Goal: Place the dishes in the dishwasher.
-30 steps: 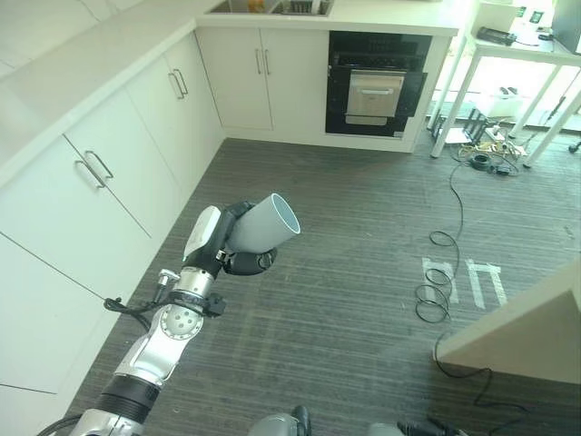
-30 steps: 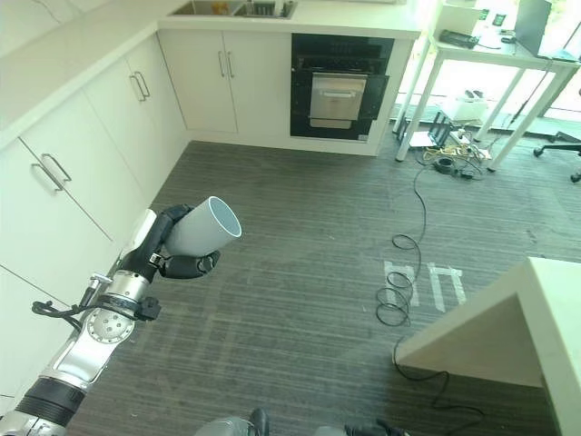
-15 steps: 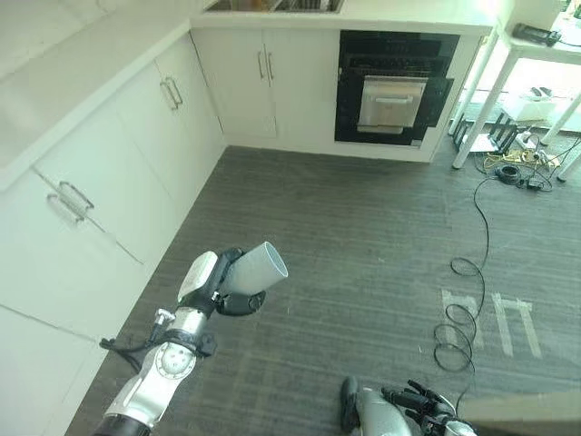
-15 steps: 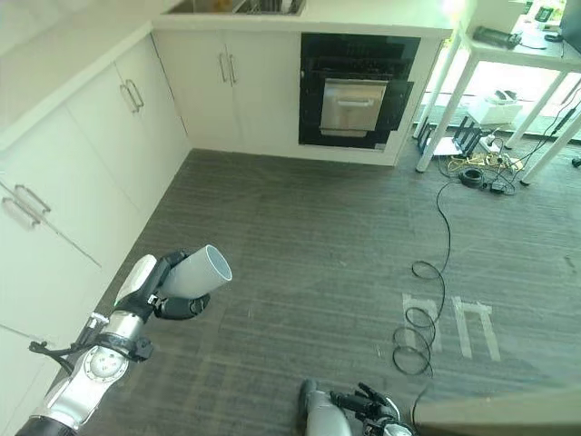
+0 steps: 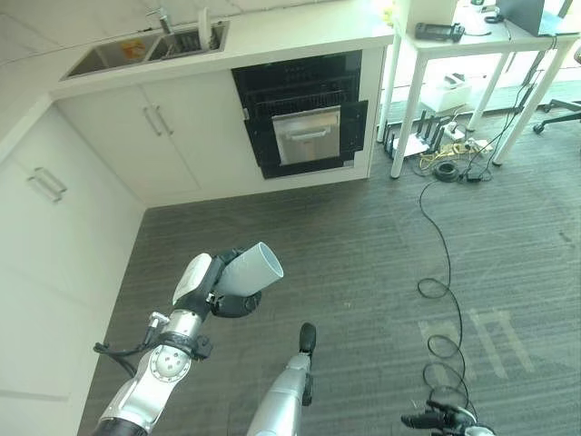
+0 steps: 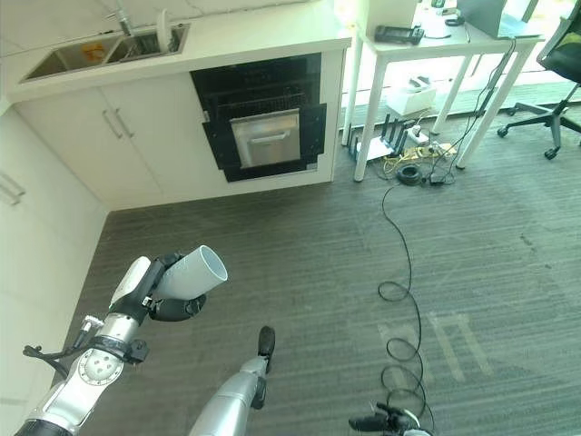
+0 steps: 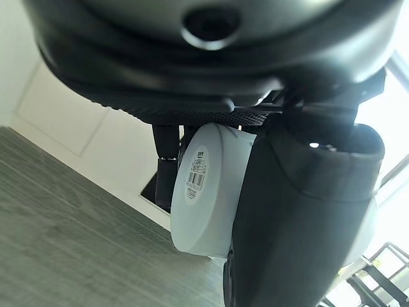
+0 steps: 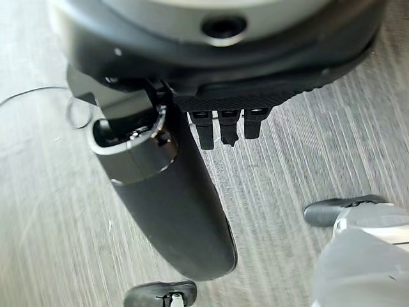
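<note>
With our left hand (image 5: 211, 283) curled round the cup (image 5: 249, 270) above the floor and our right hand (image 8: 167, 192) loose and empty, we should keep the cup level while approaching the dishwasher (image 5: 302, 125).

Grey plank floor (image 5: 363, 263); white cabinets (image 5: 172, 136); steel sink (image 5: 145, 54); black built-in dishwasher (image 5: 304, 123); white desk (image 5: 472, 41).

cup (image 7: 214, 192): far side hidden behind left hand's thumb (image 7: 300, 224) | sink (image 5: 145, 53): contents too small to tell
</note>
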Robot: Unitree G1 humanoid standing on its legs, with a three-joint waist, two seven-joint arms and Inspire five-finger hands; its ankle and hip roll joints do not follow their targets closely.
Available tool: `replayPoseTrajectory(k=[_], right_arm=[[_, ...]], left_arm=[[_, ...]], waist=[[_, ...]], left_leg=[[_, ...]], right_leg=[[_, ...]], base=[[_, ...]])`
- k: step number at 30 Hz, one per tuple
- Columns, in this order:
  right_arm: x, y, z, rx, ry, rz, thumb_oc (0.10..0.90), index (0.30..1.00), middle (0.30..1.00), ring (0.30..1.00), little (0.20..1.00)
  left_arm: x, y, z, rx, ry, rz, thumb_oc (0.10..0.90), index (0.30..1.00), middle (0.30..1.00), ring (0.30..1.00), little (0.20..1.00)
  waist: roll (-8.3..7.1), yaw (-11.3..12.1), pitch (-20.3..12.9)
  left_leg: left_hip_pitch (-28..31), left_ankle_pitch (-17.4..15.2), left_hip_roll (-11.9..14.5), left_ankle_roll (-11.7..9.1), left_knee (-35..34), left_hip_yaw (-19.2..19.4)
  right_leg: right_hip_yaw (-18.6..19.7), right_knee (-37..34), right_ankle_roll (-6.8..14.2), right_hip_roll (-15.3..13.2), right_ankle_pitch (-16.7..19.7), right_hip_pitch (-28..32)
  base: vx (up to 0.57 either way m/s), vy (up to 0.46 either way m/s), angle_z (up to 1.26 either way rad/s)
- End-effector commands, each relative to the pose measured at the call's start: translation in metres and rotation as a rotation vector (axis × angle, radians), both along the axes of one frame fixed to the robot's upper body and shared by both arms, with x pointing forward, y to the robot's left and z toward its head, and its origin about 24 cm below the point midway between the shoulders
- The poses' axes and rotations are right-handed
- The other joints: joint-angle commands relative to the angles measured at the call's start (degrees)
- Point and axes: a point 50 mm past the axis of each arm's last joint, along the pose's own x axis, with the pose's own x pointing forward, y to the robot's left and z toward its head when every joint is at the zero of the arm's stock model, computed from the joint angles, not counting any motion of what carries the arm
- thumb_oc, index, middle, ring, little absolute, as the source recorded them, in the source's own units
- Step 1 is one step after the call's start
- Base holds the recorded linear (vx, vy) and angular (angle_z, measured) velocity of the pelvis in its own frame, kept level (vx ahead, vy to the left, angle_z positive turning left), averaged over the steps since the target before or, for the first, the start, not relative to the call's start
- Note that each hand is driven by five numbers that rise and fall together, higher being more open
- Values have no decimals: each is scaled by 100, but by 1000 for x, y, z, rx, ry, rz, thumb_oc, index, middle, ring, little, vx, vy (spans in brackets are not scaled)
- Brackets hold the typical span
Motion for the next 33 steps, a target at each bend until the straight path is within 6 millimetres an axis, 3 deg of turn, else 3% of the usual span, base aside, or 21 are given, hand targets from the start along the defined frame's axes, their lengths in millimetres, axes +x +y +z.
replayPoseTrajectory(k=[1, 2, 3, 4, 5, 6, 7, 9, 11, 12, 17, 18, 19, 22, 24, 25, 26, 29, 33], right_arm=[[15, 6, 2, -25, -48, 82, 800, 900, 900, 900, 900], [13, 8, 1, -25, -44, 85, 800, 900, 900, 900, 900], [10, 12, -1, -24, -45, 86, 800, 900, 900, 900, 900], [8, 18, -2, -21, -58, 80, 800, 900, 900, 900, 900], [8, 23, -4, -1, -63, 75, 800, 900, 900, 900, 900], [10, 25, -4, 5, -65, 88, 800, 900, 900, 900, 900], [11, 27, -3, 0, -79, 110, 800, 900, 900, 900, 900], [13, 25, -2, -7, -85, 99, 800, 900, 900, 900, 900], [10, 21, -2, -6, -74, 55, 800, 900, 900, 900, 900], [4, 21, -3, 0, -63, 44, 800, 900, 900, 900, 900], [-6, 14, -4, -5, -54, 27, 800, 900, 900, 900, 900], [-6, 13, -3, -8, -56, 33, 800, 900, 900, 900, 900], [-4, 11, -2, -14, -63, 32, 800, 900, 900, 900, 900], [1, 6, 1, -29, -76, 22, 800, 900, 900, 900, 900], [5, 3, 2, -33, -91, 11, 800, 900, 900, 900, 900], [9, 2, 4, -32, -103, 3, 800, 900, 900, 900, 900], [11, 1, 5, -33, -108, -2, 800, 900, 900, 900, 900], [14, 1, 5, -31, -109, -42, 800, 900, 900, 900, 900], [11, 6, 2, -11, -100, -47, 800, 900, 900, 900, 900]], left_arm=[[30, 9, 88, -17, -381, -11, 400, 300, 300, 300, 300], [31, 9, 91, -7, -386, -15, 400, 300, 300, 300, 300], [32, 8, 93, 10, -396, -21, 400, 300, 300, 300, 300], [34, 12, 97, 40, -405, -17, 400, 300, 300, 300, 300], [35, 16, 96, 59, -397, 8, 400, 300, 300, 300, 300], [35, 17, 95, 59, -399, 24, 400, 300, 300, 300, 300], [34, 16, 93, 55, -410, 37, 400, 300, 300, 300, 300], [34, 14, 93, 55, -414, 29, 400, 300, 300, 300, 300], [36, 10, 98, 55, -431, 17, 400, 300, 300, 300, 300], [36, 11, 100, 55, -459, 25, 400, 300, 300, 300, 300], [35, 10, 96, 31, -476, 40, 400, 300, 300, 300, 300], [34, 8, 95, 32, -477, 33, 400, 300, 300, 300, 300], [33, 5, 96, 32, -484, 19, 400, 300, 300, 300, 300], [33, 1, 101, 25, -489, -9, 400, 300, 300, 300, 300], [35, -1, 105, 22, -491, -26, 400, 300, 300, 300, 300], [35, -2, 108, 21, -493, -40, 400, 300, 300, 300, 300], [36, -3, 110, 21, -495, -46, 400, 300, 300, 300, 300], [40, -7, 113, 20, -502, -59, 400, 300, 300, 300, 300], [40, -7, 115, 31, -511, -52, 400, 300, 300, 300, 300]], waist=[[-203, 44, -122], [-208, 13, -168], [-184, -26, -168], [-83, -57, -143], [18, -101, -107], [54, -139, -86], [65, -310, -9], [27, -442, 24], [-59, -681, 138], [-103, -754, 149], [-211, -809, -39], [-236, -779, -44], [-386, -702, -54], [-434, -564, 61], [-435, -509, 86], [-403, -513, 52], [-358, -523, 62], [-225, -594, -4], [-127, -583, -142]], left_leg=[[770, 264, -75, -300, 377, -106], [899, 141, -149, -188, 377, -94], [1062, 26, -209, -73, 377, -102], [1350, -167, -320, 137, 377, -224], [1690, -357, -343, 237, 377, -300], [1820, -436, -335, 254, 377, -322], [2081, -604, -429, 283, 377, -413], [2237, -743, -571, 292, 377, -588], [2640, -992, -672, 243, 377, -910], [2841, -1192, -660, 190, 377, -987], [3110, -1363, -454, -31, 377, -761], [3170, -1096, -365, -119, 377, -648], [3289, -215, -335, -291, 377, -454], [2468, 198, -235, -404, 1556, -168], [2251, 124, -138, -375, 1348, -9], [2323, 16, 14, -366, 597, 253], [2288, -54, 107, -396, 377, 370], [1910, -385, 384, -494, 377, 474], [1944, -630, 370, -537, 377, 329]], right_leg=[[-470, 437, 736, -254, 726, -855], [-516, 438, 849, -289, 1195, -743], [-631, 966, 1022, -362, 1676, -888], [-862, 2314, 1197, -489, 2291, -1438], [-1055, 3298, 1156, -560, 2603, -2090], [-1092, 3492, 1080, -526, 2564, -2413], [-1120, 3053, 1008, -200, 2217, -2925], [-1065, 2284, 983, -90, 2188, -3166], [-1034, 437, 999, -447, 2200, -3449], [-891, 437, 1066, -569, 2197, -3758], [-745, 437, 883, -439, 1987, -3473], [-742, 437, 825, -432, 1885, -3354], [-648, 437, 749, -491, 1761, -3188], [-717, 437, 567, -487, 1514, -2769], [-798, 437, 536, -498, 1395, -2631], [-904, 437, 559, -515, 1267, -2561], [-960, 437, 581, -505, 1207, -2519], [-1137, 437, 661, -568, 1119, -2566], [-1333, 437, 753, -727, 1119, -2703]], base=[[614, 250, -61], [446, 196, -59], [484, 220, -38], [563, 214, -16], [525, 163, 8], [522, 25, -8], [380, -47, -29], [370, -99, -11], [609, -309, 88], [628, -396, 60], [334, -214, 27], [315, -213, 40], [357, -242, 9], [223, -177, 22], [141, -44, 4], [143, 62, 2], [130, 101, 7], [77, 151, 23], [37, 120, 18]])
